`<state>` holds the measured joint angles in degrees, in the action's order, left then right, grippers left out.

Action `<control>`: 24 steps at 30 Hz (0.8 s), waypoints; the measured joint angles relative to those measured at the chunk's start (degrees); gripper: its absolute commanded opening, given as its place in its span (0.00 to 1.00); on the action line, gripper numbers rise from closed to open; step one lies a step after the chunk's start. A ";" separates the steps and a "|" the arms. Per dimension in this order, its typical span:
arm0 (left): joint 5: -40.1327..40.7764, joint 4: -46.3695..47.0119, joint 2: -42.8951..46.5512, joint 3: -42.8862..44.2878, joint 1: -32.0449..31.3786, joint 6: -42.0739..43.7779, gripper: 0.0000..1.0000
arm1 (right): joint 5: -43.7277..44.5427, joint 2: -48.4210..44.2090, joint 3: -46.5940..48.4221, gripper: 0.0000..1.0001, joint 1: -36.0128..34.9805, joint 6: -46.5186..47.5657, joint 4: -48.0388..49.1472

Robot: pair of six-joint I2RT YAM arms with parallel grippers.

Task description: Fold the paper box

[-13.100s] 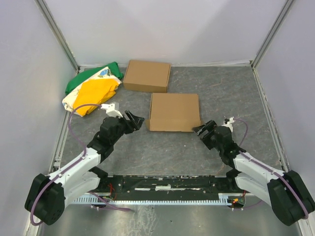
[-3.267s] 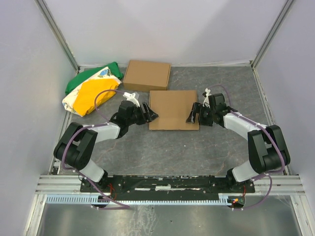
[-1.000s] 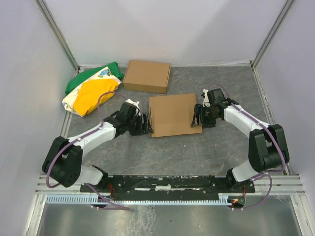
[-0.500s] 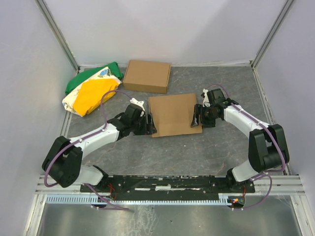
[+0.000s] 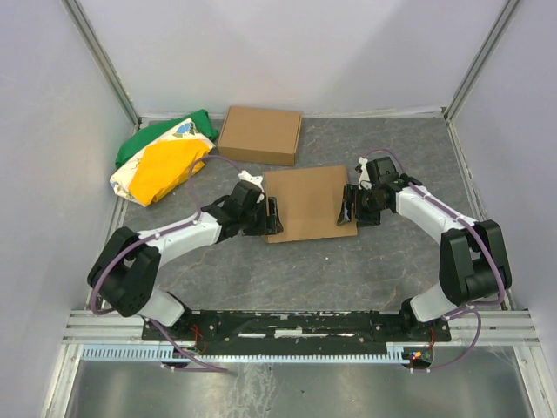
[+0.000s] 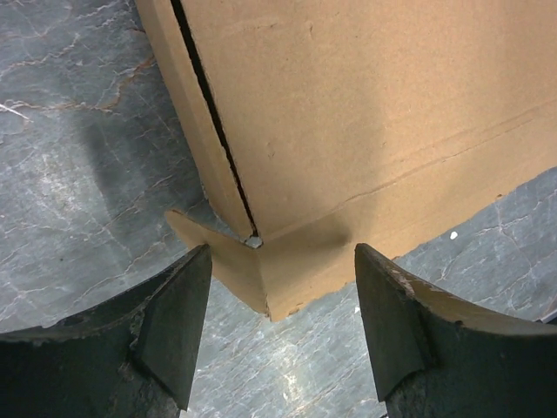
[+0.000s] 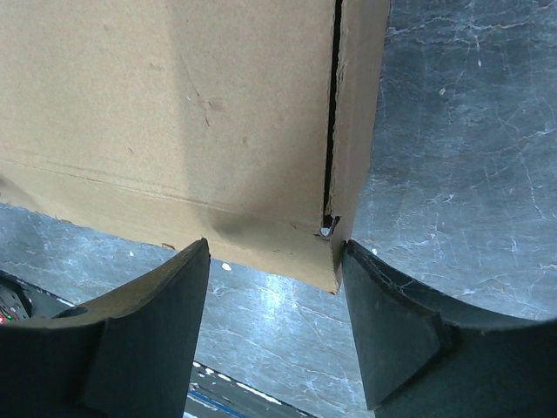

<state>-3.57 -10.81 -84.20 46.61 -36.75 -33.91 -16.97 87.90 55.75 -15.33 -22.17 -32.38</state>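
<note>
The paper box [image 5: 306,204] lies closed and flat near the middle of the surface [image 5: 348,270], its lid down, so I cannot see whether anything is inside. A second brown box [image 5: 260,135] sits shut near the far edge, left of centre, just beyond the paper box and apart from it; its inside is hidden too. A green, yellow and white bag [image 5: 161,161] is slumped in the far left corner, and what it holds I cannot tell.

From my wrists only the near corners of the paper box show; the rest runs out of view. On each side a dark slit runs between the lid and the side wall, and at the near left corner a small flap [image 6: 196,239] pokes out onto the surface. Whether my fingers touch the cardboard I cannot make out.

My left gripper [image 5: 271,215] is at the box's left edge, jaws spread, the near left corner between them. My right gripper [image 5: 349,205] is at the right edge, also spread wide, straddling the near right corner. Both arms reach forward and bend inward, wrists facing each other across the box.
</note>
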 measured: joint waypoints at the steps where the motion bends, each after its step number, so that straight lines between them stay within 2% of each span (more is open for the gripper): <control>1: 0.00 0.15 -0.70 0.28 -0.11 0.02 0.73 | -0.02 0.00 0.00 0.70 0.00 0.00 0.00; 15: -1.53 -0.39 -2.47 1.86 -1.75 0.09 0.68 | -0.15 0.00 0.00 0.69 0.09 0.17 0.02; 24: -2.82 -4.90 -2.47 5.05 -1.73 0.07 0.66 | 0.17 0.00 0.00 0.69 0.09 0.59 -0.02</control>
<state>-6.39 -15.70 -86.67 51.66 -38.48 -33.85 -16.80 87.90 55.75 -15.25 -21.58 -32.40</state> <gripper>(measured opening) 0.670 0.692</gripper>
